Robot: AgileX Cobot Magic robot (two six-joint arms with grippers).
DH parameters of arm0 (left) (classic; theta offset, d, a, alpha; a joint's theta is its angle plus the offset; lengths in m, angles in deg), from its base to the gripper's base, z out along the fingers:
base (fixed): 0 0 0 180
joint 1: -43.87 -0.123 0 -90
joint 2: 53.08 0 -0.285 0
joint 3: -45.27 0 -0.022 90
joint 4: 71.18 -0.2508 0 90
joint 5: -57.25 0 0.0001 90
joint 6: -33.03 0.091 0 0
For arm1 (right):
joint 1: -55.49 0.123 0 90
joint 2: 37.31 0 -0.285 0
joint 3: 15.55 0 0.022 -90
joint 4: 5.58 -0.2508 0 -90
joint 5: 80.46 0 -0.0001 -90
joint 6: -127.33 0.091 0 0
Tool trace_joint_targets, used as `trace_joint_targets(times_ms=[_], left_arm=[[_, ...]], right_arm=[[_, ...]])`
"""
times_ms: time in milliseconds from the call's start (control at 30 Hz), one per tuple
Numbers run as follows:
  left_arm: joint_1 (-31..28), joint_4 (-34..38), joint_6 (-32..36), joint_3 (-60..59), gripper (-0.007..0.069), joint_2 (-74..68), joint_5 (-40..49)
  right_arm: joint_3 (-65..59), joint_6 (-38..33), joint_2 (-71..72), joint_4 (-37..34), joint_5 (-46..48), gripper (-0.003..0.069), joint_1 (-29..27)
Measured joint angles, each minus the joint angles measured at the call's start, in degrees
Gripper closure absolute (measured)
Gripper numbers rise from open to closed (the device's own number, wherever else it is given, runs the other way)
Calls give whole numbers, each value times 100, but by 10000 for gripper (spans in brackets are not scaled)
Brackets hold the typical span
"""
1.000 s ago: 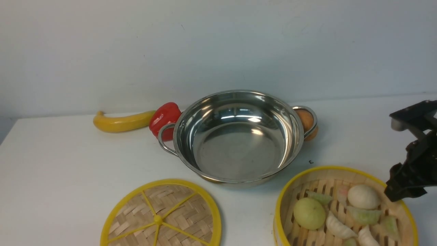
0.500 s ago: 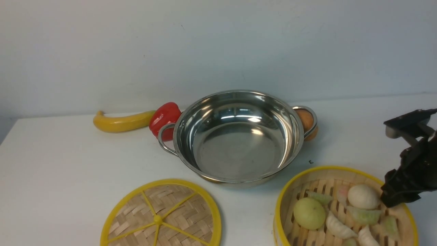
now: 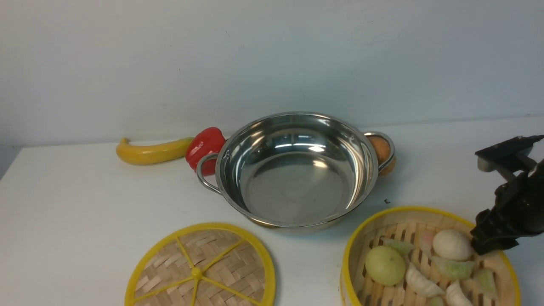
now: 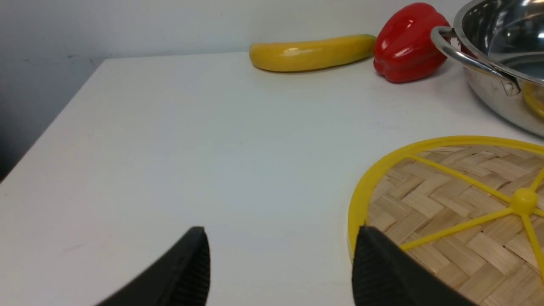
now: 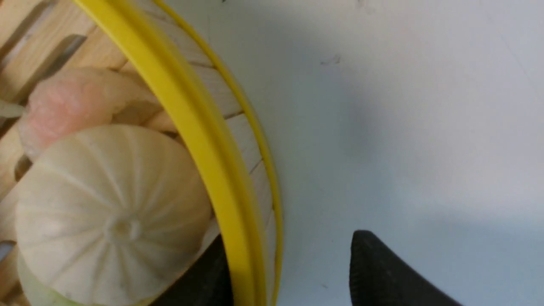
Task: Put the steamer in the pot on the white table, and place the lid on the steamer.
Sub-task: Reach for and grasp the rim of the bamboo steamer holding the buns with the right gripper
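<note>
Front view: the pot (image 3: 297,170) sits mid white table (image 3: 85,204), the lid (image 3: 199,272) flat near its left, the steamer (image 3: 374,221) near its right, full of dumplings. The right gripper (image 3: 491,243) hangs at the steamer's right rim. Left wrist view: the left gripper (image 4: 282,265) is spread wide and holds nothing, low over the table, with the lid (image 4: 459,204) just beside one fingertip. Right wrist view: the right gripper (image 5: 289,272) is wide apart, one finger inside the steamer (image 5: 191,114) by a white bun (image 5: 106,212), the other outside, straddling the wall without clamping it.
</note>
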Motion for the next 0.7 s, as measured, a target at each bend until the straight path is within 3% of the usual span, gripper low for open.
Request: trace_joint_targets(times_ms=[700], left_arm=[[0,0,0,0,205,0,0]], right_arm=[[0,0,0,-151,193,344,0]])
